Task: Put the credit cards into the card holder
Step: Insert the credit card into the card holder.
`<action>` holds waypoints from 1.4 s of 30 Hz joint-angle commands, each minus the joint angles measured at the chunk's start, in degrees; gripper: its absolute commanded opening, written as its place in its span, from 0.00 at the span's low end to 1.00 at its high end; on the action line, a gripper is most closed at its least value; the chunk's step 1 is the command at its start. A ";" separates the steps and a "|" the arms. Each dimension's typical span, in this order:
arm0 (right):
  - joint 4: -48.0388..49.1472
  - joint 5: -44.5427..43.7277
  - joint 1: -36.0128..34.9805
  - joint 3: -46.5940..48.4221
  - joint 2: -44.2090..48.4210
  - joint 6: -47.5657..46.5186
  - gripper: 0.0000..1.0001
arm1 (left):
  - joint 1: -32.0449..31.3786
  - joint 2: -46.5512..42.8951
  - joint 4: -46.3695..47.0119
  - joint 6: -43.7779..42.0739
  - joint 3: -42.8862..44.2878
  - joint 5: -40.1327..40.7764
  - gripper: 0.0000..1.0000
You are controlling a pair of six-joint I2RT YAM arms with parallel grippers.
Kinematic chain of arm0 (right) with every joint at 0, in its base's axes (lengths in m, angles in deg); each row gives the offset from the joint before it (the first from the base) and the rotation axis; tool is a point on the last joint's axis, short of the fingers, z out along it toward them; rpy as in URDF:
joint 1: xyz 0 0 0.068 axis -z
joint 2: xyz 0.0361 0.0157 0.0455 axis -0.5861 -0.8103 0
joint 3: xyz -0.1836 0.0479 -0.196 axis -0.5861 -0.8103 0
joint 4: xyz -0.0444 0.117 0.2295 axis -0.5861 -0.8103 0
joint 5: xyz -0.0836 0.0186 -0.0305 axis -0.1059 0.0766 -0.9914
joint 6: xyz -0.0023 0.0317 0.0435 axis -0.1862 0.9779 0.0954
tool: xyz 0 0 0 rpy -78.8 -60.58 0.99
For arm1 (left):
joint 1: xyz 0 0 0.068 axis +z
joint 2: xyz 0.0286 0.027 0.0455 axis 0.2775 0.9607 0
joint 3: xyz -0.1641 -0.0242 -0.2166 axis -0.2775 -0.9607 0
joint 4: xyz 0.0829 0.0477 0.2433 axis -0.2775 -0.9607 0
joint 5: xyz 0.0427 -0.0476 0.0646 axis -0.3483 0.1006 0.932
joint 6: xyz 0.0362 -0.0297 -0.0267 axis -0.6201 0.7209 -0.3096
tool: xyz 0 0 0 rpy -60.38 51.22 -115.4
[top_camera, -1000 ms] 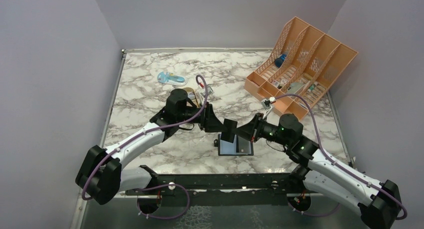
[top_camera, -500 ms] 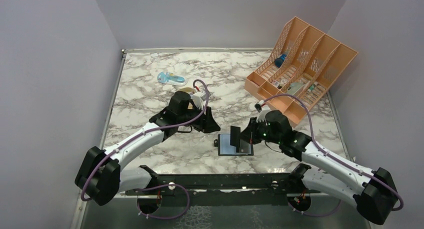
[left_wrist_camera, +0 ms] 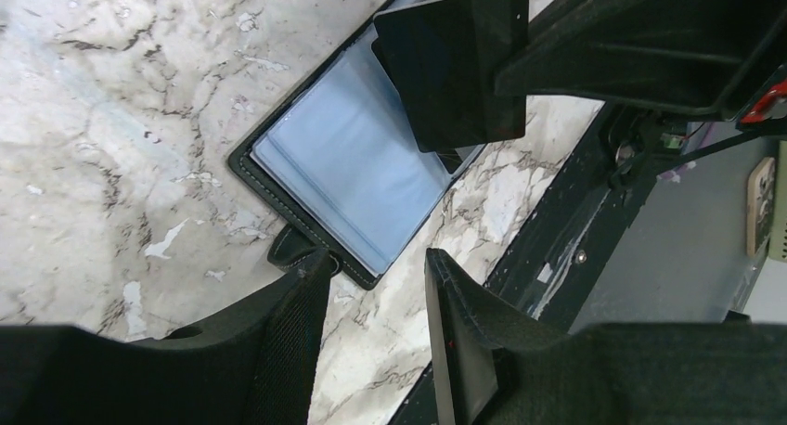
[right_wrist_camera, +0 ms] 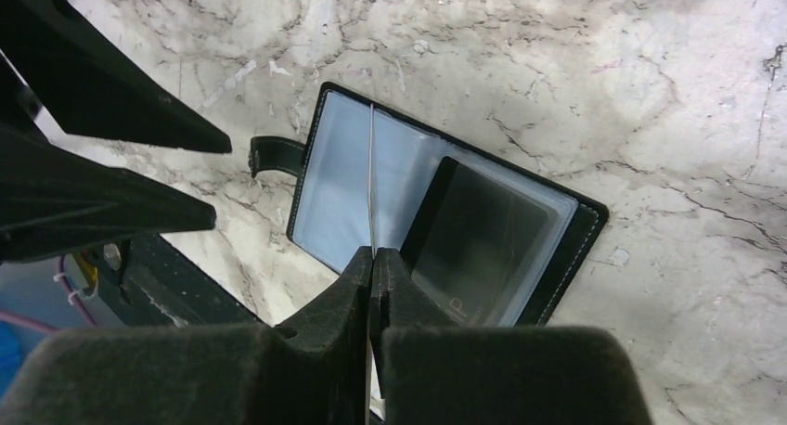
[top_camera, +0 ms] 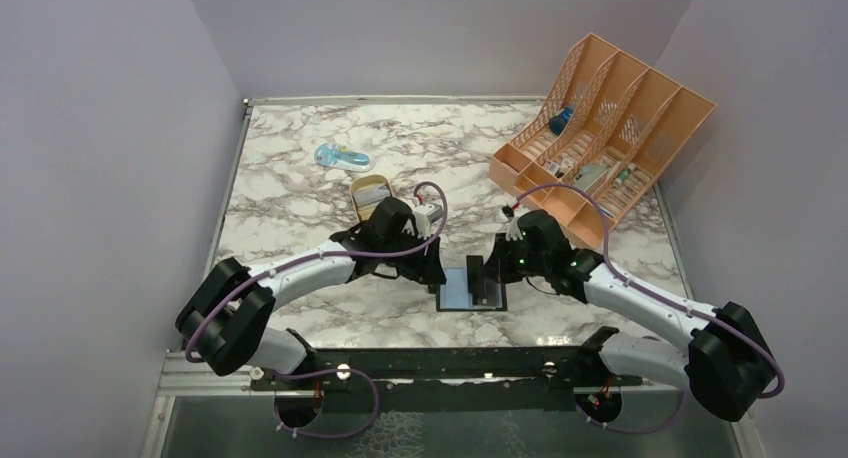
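The card holder (top_camera: 471,296) lies open near the front edge, its blue-grey inner faces (left_wrist_camera: 357,179) up. My right gripper (right_wrist_camera: 373,253) is shut on a credit card (right_wrist_camera: 371,174), seen edge-on and standing upright over the holder's fold. In the left wrist view that card (left_wrist_camera: 455,68) shows as a dark square. Another dark card (right_wrist_camera: 483,239) sits in the holder's right-hand slot. My left gripper (left_wrist_camera: 378,258) is open and holds nothing, just left of the holder, with one fingertip beside the closing strap (left_wrist_camera: 288,247).
A gold tin (top_camera: 370,191) stands behind my left arm, and a blue object (top_camera: 343,158) lies further back. An orange slotted organiser (top_camera: 600,128) fills the back right. The black base rail (top_camera: 440,363) runs close in front of the holder.
My right gripper has carried the card down, until it stands upright over the open holder. My left gripper let the card go, drew back, then moved down beside the holder's left edge.
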State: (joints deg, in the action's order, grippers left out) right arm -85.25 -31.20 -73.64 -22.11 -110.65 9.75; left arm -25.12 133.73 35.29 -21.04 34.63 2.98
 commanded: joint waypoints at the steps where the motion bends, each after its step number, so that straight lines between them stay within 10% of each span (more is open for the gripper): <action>1: 0.29 2.77 1.44 2.40 -1.43 -1.32 0.01 | -2.07 3.31 4.06 1.43 1.48 1.44 0.44; 27: -10.75 -6.64 1.46 5.14 -2.35 0.10 0.01 | -3.28 9.70 0.54 2.14 1.00 10.49 0.41; 42: -2.78 2.91 1.58 1.85 -2.86 1.42 0.01 | -3.42 10.21 -0.14 1.82 0.32 10.13 0.31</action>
State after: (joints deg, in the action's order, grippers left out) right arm -92.31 -31.92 -72.39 -19.18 -112.51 10.54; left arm -28.27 143.43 36.12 -18.66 34.63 12.03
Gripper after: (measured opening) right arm 0.015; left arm 0.314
